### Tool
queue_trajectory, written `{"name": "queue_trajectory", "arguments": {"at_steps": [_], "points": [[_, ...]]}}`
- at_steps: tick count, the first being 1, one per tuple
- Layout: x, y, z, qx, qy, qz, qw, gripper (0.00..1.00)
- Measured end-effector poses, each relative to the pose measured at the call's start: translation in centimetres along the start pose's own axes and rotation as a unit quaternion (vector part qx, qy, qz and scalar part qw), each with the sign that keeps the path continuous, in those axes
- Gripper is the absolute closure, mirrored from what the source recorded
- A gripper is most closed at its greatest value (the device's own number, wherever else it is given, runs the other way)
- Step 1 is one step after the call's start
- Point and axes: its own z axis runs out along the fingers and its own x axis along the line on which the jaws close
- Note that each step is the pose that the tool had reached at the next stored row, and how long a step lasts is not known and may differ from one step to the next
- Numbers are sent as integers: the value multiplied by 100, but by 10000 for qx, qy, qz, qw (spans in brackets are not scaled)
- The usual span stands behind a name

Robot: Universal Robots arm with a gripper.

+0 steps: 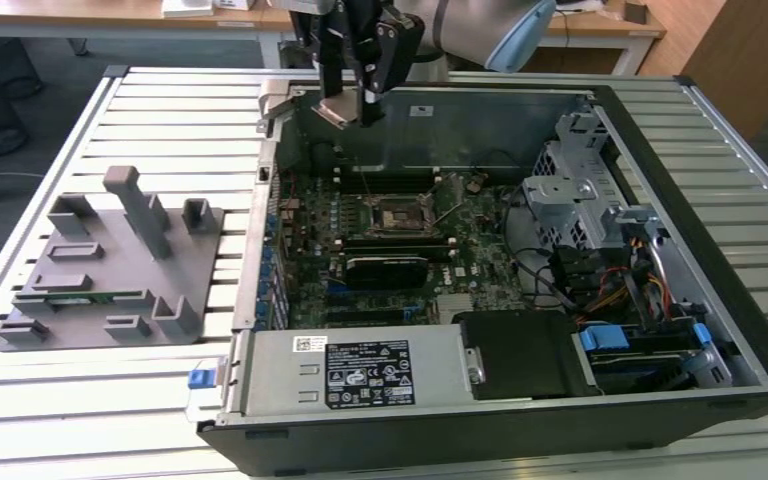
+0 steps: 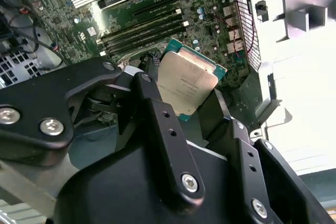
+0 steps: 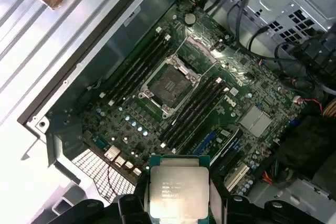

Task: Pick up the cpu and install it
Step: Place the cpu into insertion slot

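1. The gripper [image 2: 182, 92] is clamped on the cpu [image 2: 186, 83]. In the second wrist view, one black finger [image 2: 157, 119] sits on each of two opposite edges, and the pale metal top faces that camera.
2. In the first wrist view the cpu [image 3: 178, 187] sits square between the gripper's [image 3: 178, 207] two fingers, with a green edge showing round the silver lid.
3. In the exterior view the gripper [image 1: 351, 100] hangs in the air over the rear wall of the open computer case [image 1: 744, 330]. The cpu [image 1: 335, 108] is tilted at its tip, clear of everything below.
4. Below lies the motherboard [image 1: 471, 265], and on it the socket [image 1: 394, 215] with its dark centre showing. It is well apart from the chip.
5. The first wrist view shows the socket [image 3: 170, 85] on the motherboard [image 3: 131, 129], with long black memory slots [image 3: 134, 69] on both sides.
6. At the exterior view's left, outside the case, a grey plastic fixture [image 1: 104, 270] stands on the slatted table [image 1: 91, 420]. A thin green memory stick [image 1: 91, 297] lies in it.
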Motion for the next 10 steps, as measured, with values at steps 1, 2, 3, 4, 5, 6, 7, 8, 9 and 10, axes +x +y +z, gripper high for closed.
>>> {"name": "queue_trajectory", "arguments": {"at_steps": [1,2,3,4,5,6,7,8,9,10], "points": [[0,0,1,3,1,88,10000,46],[0,0,3,6,1,176,9998,46],[0,0,5,9,2,259,9997,46],[0,0,6,12,3,345,9994,46],[0,0,7,15,3,430,9991,46],[1,0,9,19,4,524,9986,46],[1,1,11,22,5,607,9982,46],[1,1,12,25,5,692,9976,46],[1,1,14,28,6,776,9970,46],[2,1,15,31,6,855,9963,46]]}}
